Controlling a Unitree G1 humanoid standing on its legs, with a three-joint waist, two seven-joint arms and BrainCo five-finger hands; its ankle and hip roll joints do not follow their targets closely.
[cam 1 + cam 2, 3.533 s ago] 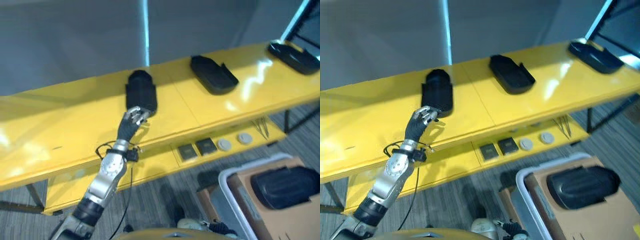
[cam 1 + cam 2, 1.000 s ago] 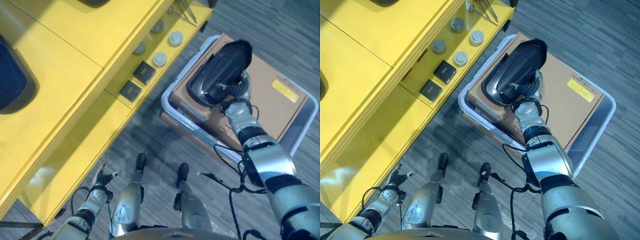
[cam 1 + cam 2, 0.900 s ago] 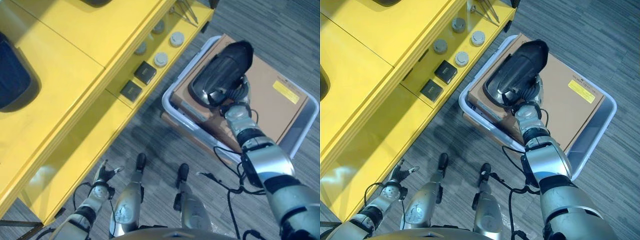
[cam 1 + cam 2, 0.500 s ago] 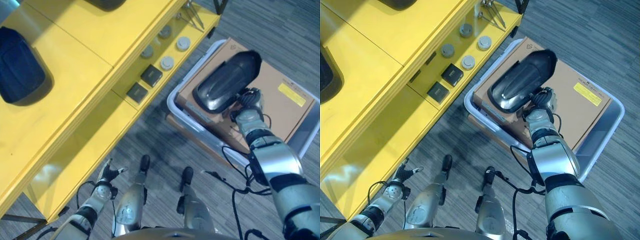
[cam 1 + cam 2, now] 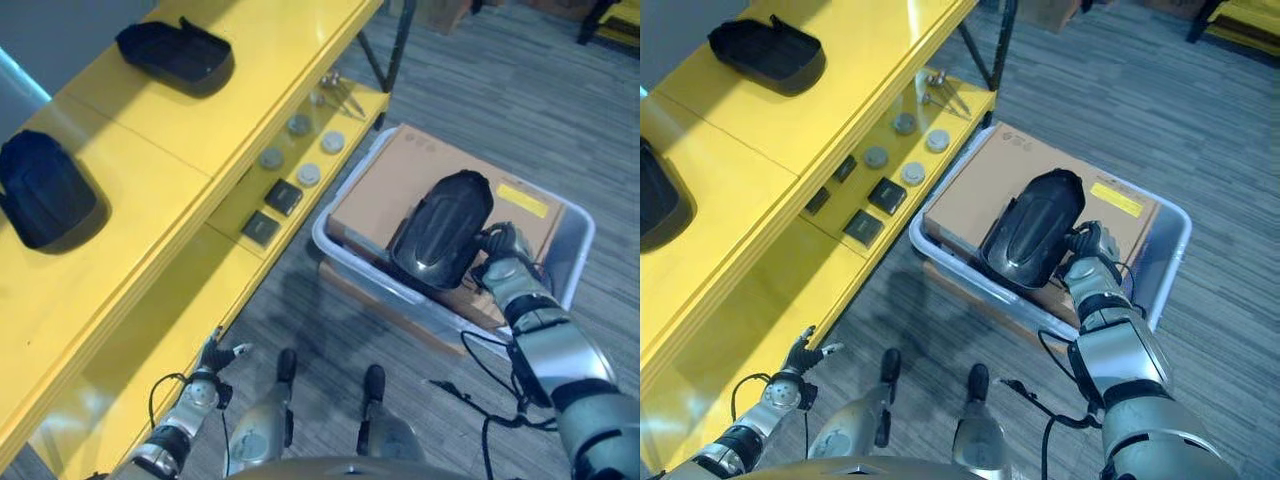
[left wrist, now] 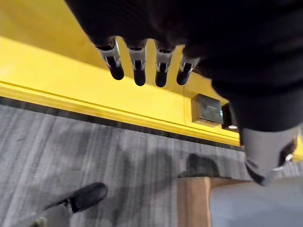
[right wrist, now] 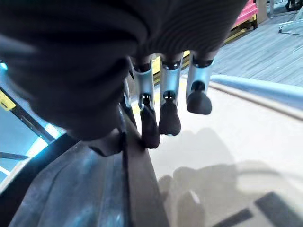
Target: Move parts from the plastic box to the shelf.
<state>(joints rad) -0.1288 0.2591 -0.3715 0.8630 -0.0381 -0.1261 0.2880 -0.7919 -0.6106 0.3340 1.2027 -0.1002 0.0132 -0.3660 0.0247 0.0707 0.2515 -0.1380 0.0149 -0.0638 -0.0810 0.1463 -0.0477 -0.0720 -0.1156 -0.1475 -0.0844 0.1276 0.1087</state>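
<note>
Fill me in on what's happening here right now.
The robot's right hand grips the edge of a black part at the cardboard in the plastic box; whether the part is lifted clear is hard to tell. Three more black parts already lie on the yellow shelf. The left hand hangs open, low by the shelf's lower level, holding nothing.

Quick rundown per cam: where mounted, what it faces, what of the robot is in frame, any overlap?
Left eye view: head, looking down at yellow shelf, plastic box, black part; both arms show.
Right eye view: same head, same scene slightly offset; right hand at the part.
Left wrist view: left hand open, facing the shelf's lower edge and floor.
Right wrist view: right hand on the part's rim, over cardboard.
Shared: part, shelf.
</note>
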